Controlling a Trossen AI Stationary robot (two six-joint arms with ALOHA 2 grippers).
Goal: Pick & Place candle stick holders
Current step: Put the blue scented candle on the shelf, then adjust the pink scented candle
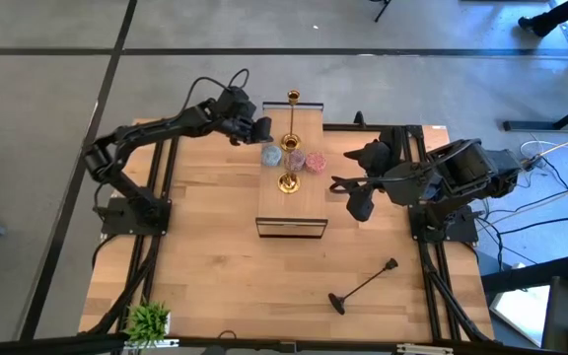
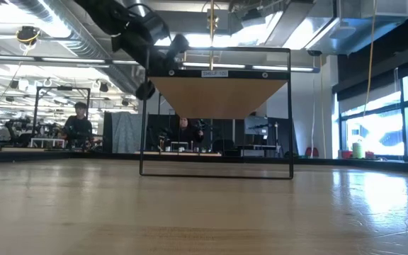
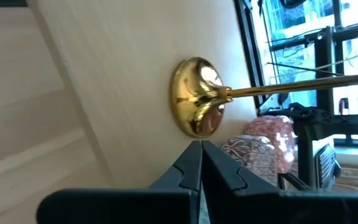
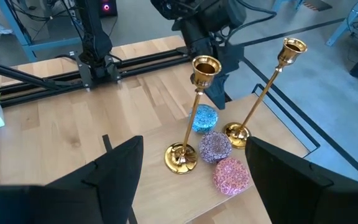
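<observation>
Two gold candle stick holders (image 1: 288,163) (image 4: 194,118) stand upright on their round bases on a raised wooden shelf (image 1: 291,212). Between them sit a blue, a purplish and a pink round object. A long black holder (image 1: 363,286) lies on its side on the table at the near right. My left gripper (image 1: 262,130) is shut with nothing between its fingers (image 3: 201,165). It points down at a slant just beyond the blue object, facing a gold base (image 3: 197,96). My right gripper (image 4: 194,149) hangs open high beside the shelf's right side.
The shelf stands on a thin black frame (image 2: 218,173) at the table's middle. A small green plant (image 1: 148,320) sits at the near left corner. People show in the room behind the table (image 2: 76,127).
</observation>
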